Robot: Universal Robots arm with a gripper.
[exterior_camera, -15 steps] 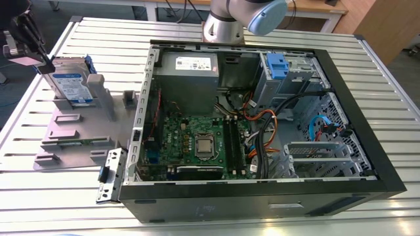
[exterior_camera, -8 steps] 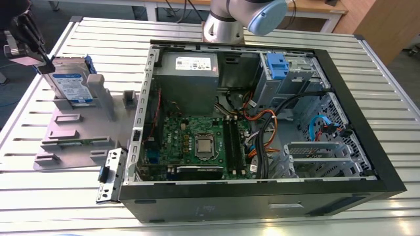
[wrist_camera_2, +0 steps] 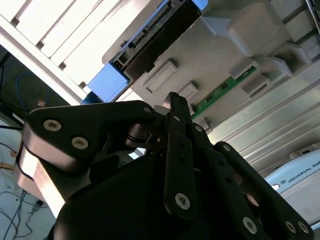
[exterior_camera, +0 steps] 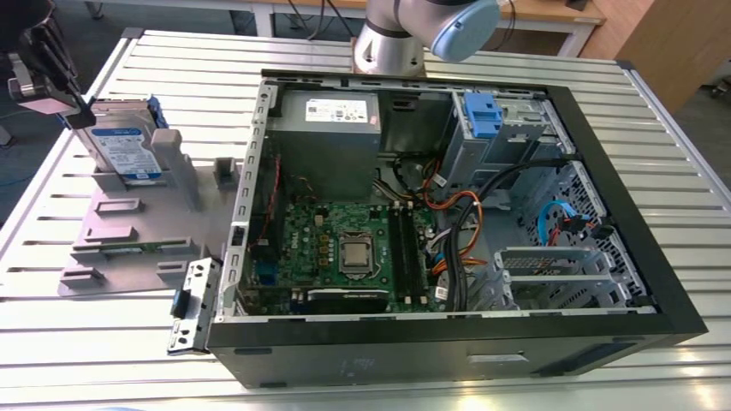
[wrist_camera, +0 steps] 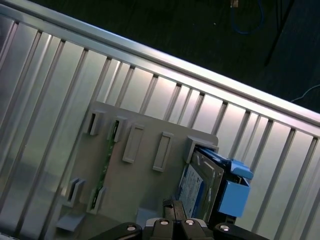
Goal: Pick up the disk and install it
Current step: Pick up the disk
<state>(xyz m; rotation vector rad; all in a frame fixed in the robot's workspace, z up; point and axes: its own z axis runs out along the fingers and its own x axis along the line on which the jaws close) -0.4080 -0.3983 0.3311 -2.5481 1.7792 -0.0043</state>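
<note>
Exterior view: the disk (exterior_camera: pixel 123 144) stands on edge in a slot of the grey fixture (exterior_camera: pixel 120 248) on the slatted table (exterior_camera: pixel 115 360), outside the open computer case (exterior_camera: pixel 457 334) on the exterior view's left. The gripper (exterior_camera: pixel 74 111) hangs just beside the disk's upper edge; I see no contact. Second wrist view: the gripper (wrist_camera_2: pixel 172 100) has its fingertips pressed together with nothing between them, and beyond them lie the disk's dark side and connector end (wrist_camera_2: pixel 150 42) and its blue carrier (wrist_camera_2: pixel 107 82). First wrist view: the gripper (wrist_camera: pixel 175 206) is again closed and empty, and the labelled face of the disk (wrist_camera: pixel 196 187) is upright in the fixture (wrist_camera: pixel 135 185). Assessment: a stiff metal body, dense for its size, smooth-sided and sensitive to shock. The plastic carrier will likely flex, so I judge the sound hold to be across the two flat faces at the exposed upper part, clear of the connector.
</note>
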